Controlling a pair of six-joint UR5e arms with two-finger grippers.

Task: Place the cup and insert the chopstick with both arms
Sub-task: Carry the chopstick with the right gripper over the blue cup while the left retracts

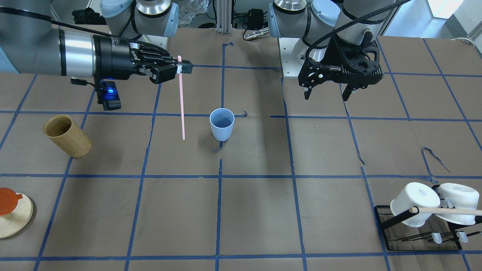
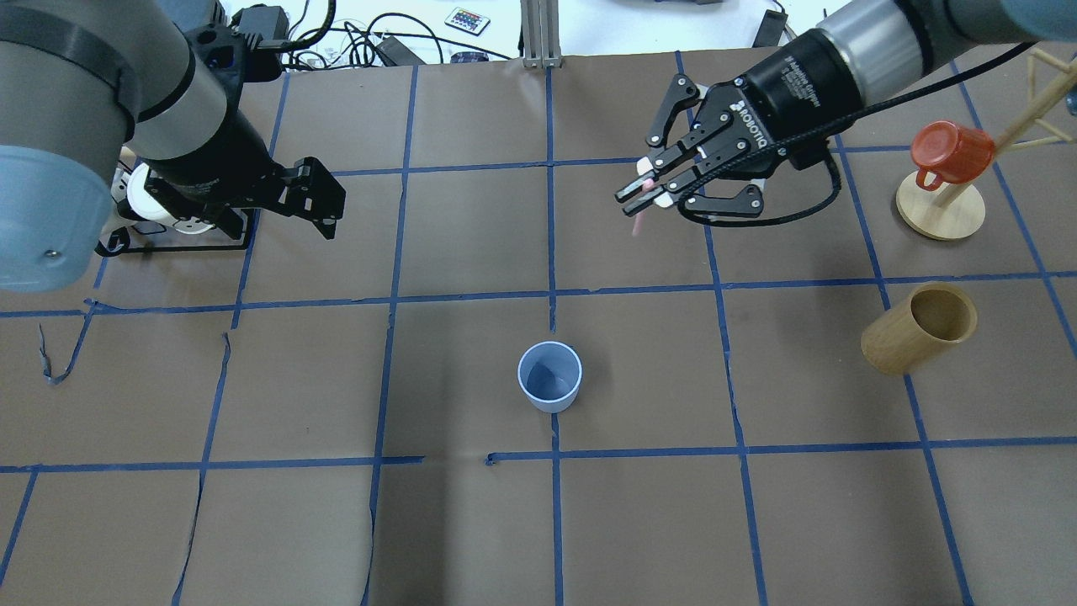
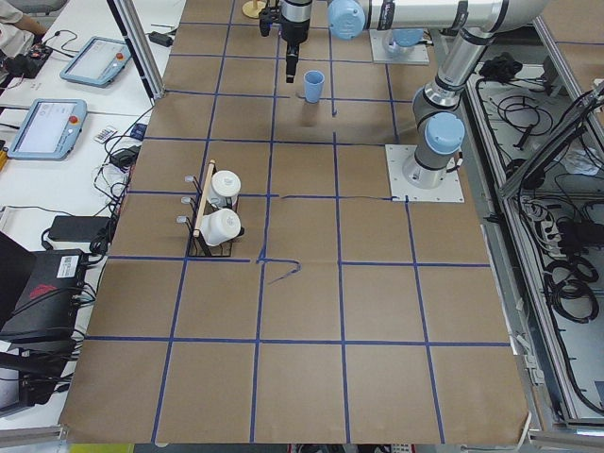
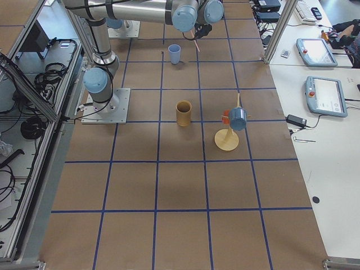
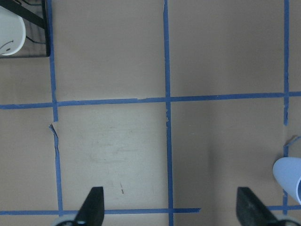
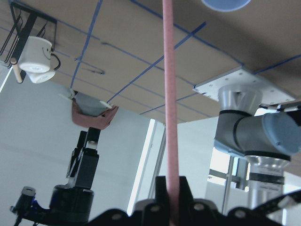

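Brown-paper table (image 1: 263,210): cup (image 1: 221,124) stands upright, placed, below and beside right gripper (image 1: 183,69), whose jaws pinch chopstick (image 1: 182,109) hanging vertical. Left gripper (image 1: 327,96) spread, empty, cup well aside. Insertion not yet done.

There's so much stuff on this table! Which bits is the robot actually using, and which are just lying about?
In use:
light-blue cup
pink chopstick, gripped by the right gripper
left gripper, open and empty

Lying about:
tan wooden cup
white mugs on a black rack
red mug on a wooden stand
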